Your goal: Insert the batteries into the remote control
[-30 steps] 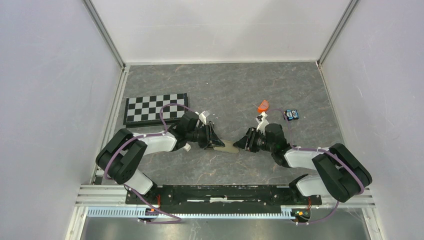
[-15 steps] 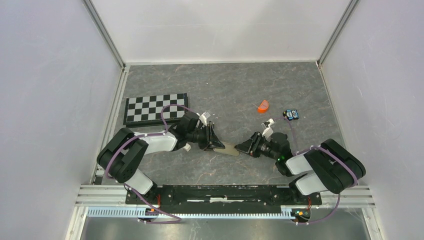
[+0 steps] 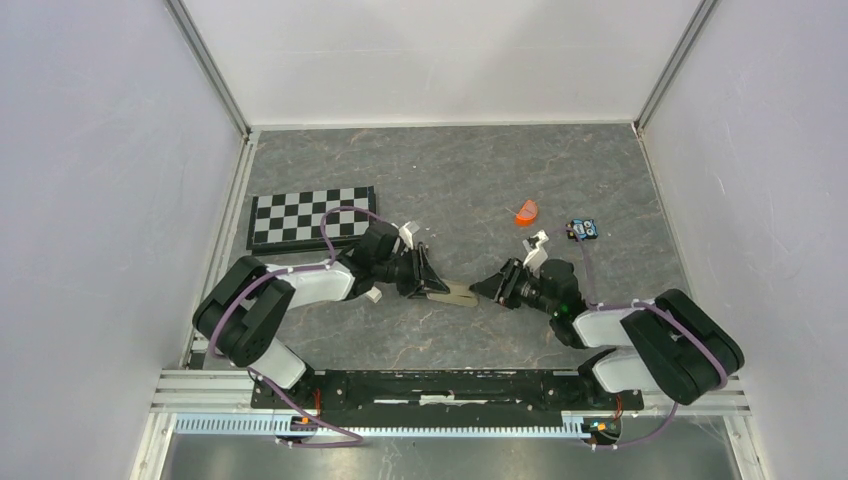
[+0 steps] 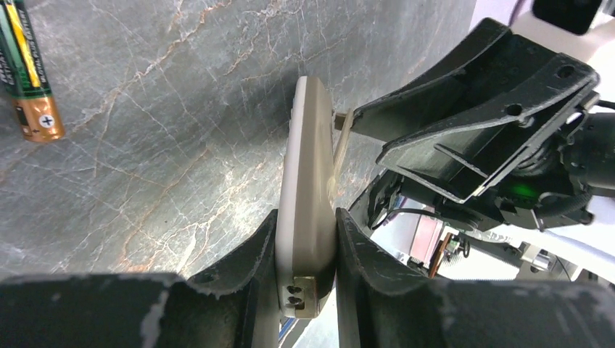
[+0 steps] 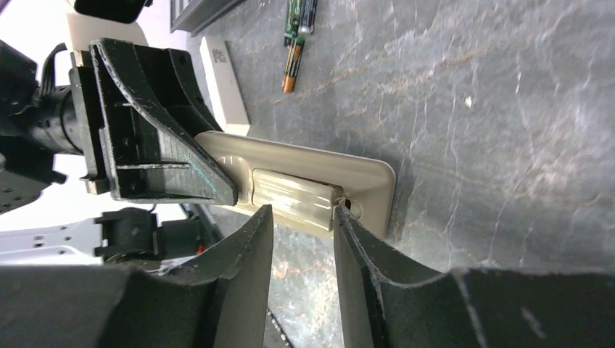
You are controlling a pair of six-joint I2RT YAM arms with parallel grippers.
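Left gripper (image 4: 306,217) pinches the remote control (image 4: 308,159) on edge, mid-table (image 3: 450,170). Right gripper (image 5: 301,212), jaws part-spread, straddles its back cover (image 5: 290,194); can't tell if it grips. Batteries (image 5: 299,36) lie apart, beyond the remote.

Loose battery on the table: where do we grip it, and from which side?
Grip the battery around mid-body, coming straight down from above with the jaws straddling its long axis. It lies flat on the table and is a thin round cylinder, so a side approach would likely just roll it.
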